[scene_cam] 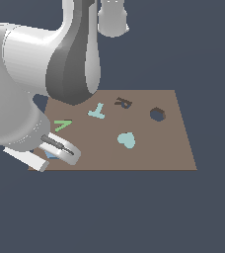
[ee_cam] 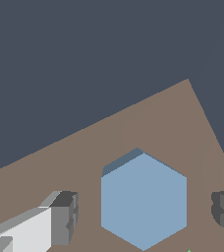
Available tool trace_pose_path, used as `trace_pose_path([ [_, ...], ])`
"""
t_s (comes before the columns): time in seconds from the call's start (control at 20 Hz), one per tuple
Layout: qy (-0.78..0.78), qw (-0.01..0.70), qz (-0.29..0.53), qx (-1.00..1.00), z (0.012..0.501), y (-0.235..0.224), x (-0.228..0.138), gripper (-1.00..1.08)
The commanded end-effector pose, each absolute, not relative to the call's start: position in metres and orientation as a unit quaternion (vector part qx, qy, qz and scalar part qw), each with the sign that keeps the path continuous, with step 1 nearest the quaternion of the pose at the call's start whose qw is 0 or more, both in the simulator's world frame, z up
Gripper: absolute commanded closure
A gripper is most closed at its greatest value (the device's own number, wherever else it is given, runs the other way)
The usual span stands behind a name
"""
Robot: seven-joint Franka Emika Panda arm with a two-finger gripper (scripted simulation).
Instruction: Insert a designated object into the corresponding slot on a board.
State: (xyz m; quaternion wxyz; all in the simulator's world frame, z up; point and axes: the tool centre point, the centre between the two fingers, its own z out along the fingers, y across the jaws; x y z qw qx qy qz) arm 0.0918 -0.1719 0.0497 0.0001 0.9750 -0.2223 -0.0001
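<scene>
Wrist view: block (ee_cam: 143, 199) lies on the board (ee_cam: 148, 123) between open fingers (ee_cam: 65, 216), untouched. Centre the gripper (ee_cam: 146, 214), close on opposite flats, then carry to the slot (scene_cam: 157, 114), exterior view's right.

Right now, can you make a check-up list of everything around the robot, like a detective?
Surface: flat brown board lying on a plain dark floor.
Job's things: blue hexagon block lies flat on the board near a corner; the dark hexagon hole is empty, toward the exterior view's right.
Clutter: teal heart, teal T, green V shape and a dark R cut-out on the board.
Hand: the hand is open, one finger on each side of the block, neither touching it.
Cables: nothing seen.
Surroundings: plain dark background; the white arm hides part of the board in the exterior view.
</scene>
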Motion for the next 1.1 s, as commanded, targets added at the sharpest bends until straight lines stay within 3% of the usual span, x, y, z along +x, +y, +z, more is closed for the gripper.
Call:
trace_pose_path([
  [0.0, -0.222, 0.000, 0.000, 0.975, 0.049, -0.172, 0.092, -0.92],
  [0.45, -0.222, 0.000, 0.000, 0.975, 0.030, -0.171, 0.092, -0.92],
  [0.5, -0.222, 0.000, 0.000, 0.975, 0.030, -0.171, 0.092, 1.08],
  [1.05, -0.222, 0.000, 0.000, 0.975, 0.030, -0.171, 0.092, 1.08],
])
